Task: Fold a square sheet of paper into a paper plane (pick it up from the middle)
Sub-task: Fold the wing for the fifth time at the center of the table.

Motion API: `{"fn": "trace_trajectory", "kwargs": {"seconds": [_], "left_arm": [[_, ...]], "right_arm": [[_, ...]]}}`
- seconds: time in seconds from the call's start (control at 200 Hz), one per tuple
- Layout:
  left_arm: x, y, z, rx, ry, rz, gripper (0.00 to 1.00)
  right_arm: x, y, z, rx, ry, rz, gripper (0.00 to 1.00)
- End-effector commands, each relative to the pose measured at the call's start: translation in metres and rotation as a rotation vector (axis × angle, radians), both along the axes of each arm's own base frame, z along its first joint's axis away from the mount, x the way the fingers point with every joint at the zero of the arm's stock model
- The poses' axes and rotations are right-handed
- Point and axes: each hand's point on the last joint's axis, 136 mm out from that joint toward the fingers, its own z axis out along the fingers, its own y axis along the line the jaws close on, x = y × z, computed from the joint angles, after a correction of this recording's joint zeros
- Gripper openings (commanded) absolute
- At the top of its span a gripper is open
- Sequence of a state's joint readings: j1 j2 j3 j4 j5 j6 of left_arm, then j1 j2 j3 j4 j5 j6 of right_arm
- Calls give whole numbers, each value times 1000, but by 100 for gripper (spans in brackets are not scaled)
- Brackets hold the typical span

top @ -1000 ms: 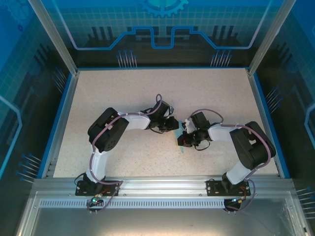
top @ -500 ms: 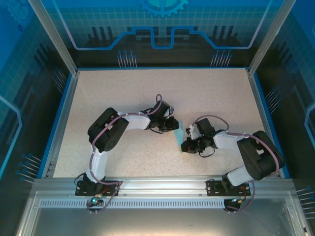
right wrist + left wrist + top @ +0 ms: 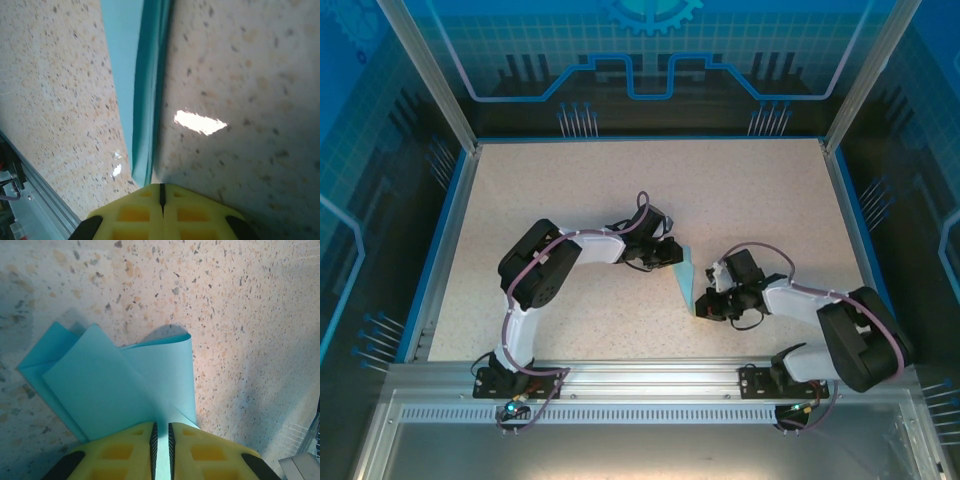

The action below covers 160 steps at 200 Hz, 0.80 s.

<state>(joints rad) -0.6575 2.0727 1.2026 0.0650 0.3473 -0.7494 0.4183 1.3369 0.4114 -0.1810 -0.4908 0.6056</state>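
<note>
While the left fingers [image 3: 125, 452] pinch the folded paper [image 3: 115, 390] narrowly, the shut right fingers [image 3: 135, 212] (empty, at its crease) could drag it across the surface [image 3: 240, 315], skewing the fold

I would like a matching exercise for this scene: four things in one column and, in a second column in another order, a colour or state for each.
Column one:
1. left tool
2. right tool
3. paper
4. table

Column two:
a. speckled beige
b. light blue, folded
c. jaws fully together
d. clamped on a blue sheet

Pairs: 1-d, 2-c, 3-b, 4-a
</note>
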Motion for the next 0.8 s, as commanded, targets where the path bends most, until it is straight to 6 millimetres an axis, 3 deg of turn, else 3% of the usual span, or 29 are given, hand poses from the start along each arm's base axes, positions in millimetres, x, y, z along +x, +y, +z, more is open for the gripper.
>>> {"fn": "trace_trajectory", "kwargs": {"seconds": [0.0,0.25,0.36,0.44,0.625,0.795], "left_arm": [[-23,20,-34,117,69,-15,20],[-23,9,10,36,4,-45,26],[-23,5,29,17,-27,-65,28],[-23,4,34,20,-35,-73,29],[-24,2,37,28,-39,-85,30],[-25,12,39,107,-63,-42,39]], "right_arm": [[-15,-14,-4,-74,47,-12,6],[22,-23,37,-121,-147,-85,14],[31,-28,50,-130,-222,-126,23],[34,-32,54,-139,-250,-144,32],[34,-39,52,-159,-263,-167,35],[36,-43,50,-153,-261,-199,42]]}}
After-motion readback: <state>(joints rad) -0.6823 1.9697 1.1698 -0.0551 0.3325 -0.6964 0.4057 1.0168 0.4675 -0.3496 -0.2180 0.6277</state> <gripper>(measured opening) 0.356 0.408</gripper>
